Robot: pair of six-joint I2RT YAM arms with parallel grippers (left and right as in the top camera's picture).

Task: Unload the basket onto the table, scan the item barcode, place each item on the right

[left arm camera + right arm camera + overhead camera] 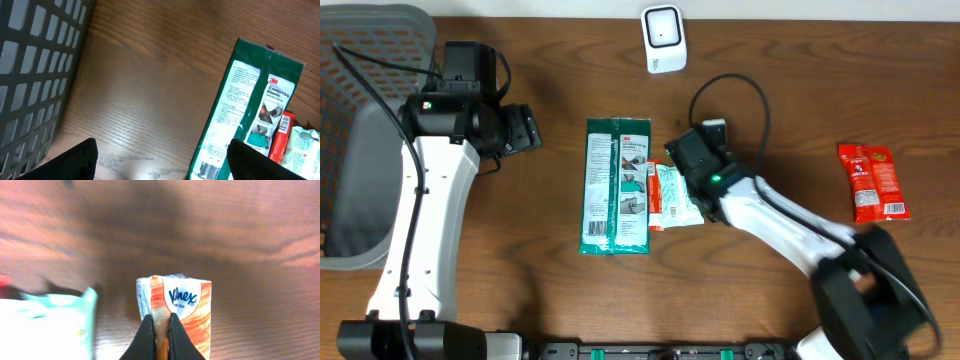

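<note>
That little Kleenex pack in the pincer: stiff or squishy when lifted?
Probably squishy: the Kleenex pack squeezes to a thin sliver between the right pincer tips. Likely light, being a small tissue packet. Its shiny plastic wrapper might slip.

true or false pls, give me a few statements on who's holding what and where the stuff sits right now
1. The right fingers are shut on the Kleenex pack. True.
2. The left fingers hold the green glove pack. False: they are open and empty; the pack lies flat on the table.
3. The white scanner stands beyond the glove pack, touched by neither arm. True.
4. The red packet is inside the grey basket. False: it lies on the table at the right; the grey basket is at the left.
</note>
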